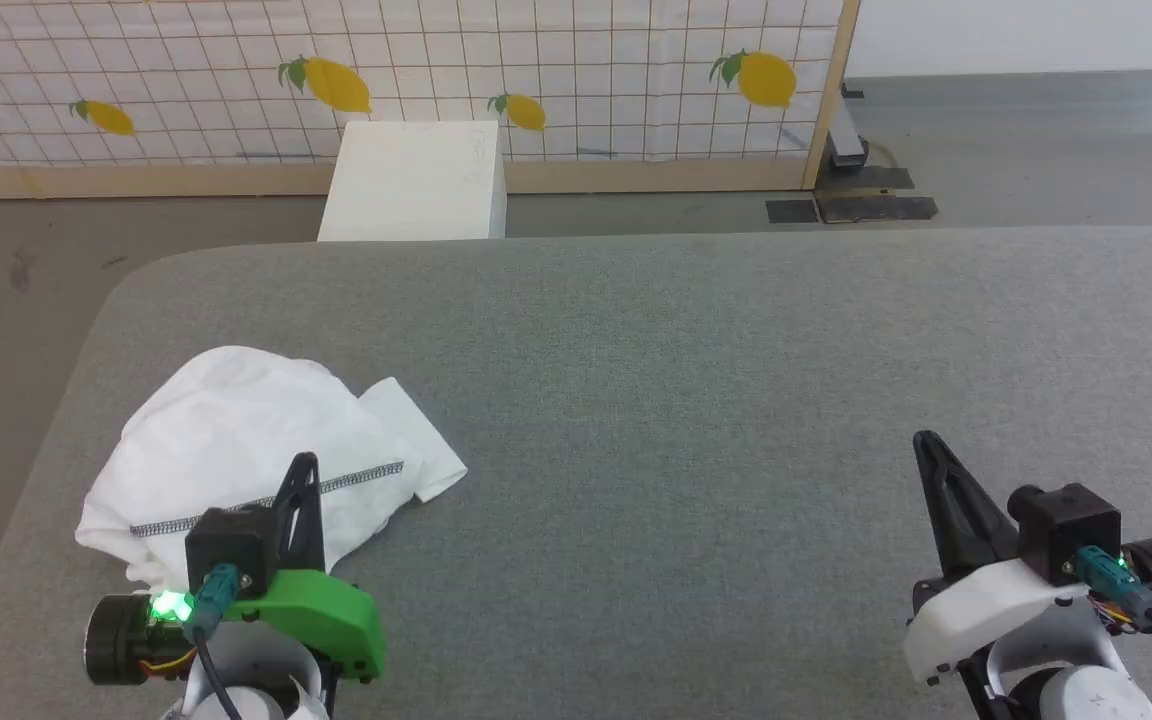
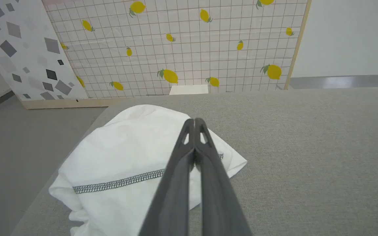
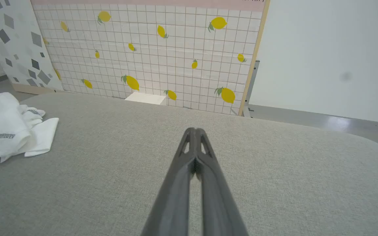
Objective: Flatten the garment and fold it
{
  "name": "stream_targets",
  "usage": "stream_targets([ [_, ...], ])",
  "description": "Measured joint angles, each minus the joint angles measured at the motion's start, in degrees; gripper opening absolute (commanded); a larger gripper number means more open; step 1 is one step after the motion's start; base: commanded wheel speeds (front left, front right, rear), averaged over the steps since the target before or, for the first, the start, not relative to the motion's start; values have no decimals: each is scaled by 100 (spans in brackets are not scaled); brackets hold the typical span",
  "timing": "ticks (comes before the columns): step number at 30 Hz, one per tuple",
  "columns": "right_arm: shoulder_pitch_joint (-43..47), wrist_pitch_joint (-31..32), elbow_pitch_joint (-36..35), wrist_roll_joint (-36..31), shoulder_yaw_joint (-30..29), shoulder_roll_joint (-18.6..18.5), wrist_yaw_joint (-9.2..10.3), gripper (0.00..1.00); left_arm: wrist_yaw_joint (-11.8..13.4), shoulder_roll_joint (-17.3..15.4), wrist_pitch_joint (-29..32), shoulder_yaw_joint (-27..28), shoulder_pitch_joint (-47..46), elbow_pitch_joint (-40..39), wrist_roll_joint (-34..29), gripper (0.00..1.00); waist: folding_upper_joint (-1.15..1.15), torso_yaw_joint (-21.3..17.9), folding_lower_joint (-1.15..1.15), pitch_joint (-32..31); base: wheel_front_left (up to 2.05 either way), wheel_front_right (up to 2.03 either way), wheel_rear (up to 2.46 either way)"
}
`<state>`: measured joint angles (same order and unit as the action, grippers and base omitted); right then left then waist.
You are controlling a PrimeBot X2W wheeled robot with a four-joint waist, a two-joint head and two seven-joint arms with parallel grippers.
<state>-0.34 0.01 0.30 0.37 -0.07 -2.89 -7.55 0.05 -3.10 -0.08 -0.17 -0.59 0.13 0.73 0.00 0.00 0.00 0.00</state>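
The garment is a white shirt lying in a loose bundle near the left edge of the grey table, with a dark zigzag seam across it. My left gripper hovers well above its near edge, fingers shut together and empty. In the left wrist view the garment sits under and behind the left gripper. My right gripper is far to the right over bare table, shut and empty. The right wrist view has the right gripper and the garment at far left.
A white rectangular box stands on the floor beyond the table's far edge, in front of a lemon-patterned panel. The table's rounded left edge runs close beside the garment. Grey floor surrounds the table.
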Motion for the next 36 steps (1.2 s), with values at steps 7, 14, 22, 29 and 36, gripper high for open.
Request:
stream_targets([
  [7,0,0,0,0,1,0,0,0,0,0,0,1,0,0,0,0,0,0,0,0,0,0,0],
  [14,0,0,0,0,2,0,0,0,0,0,0,2,0,0,0,0,0,0,0,0,0,0,0],
  [22,0,0,0,0,0,0,0,0,0,0,0,1,0,0,0,0,0,0,0,0,0,0,0],
  [29,0,0,0,0,0,0,0,0,0,1,0,0,0,0,0,0,0,0,0,0,0,0,0],
  [36,0,0,0,0,2,0,0,0,0,1,0,1,0,0,0,0,0,0,0,0,0,0,0],
])
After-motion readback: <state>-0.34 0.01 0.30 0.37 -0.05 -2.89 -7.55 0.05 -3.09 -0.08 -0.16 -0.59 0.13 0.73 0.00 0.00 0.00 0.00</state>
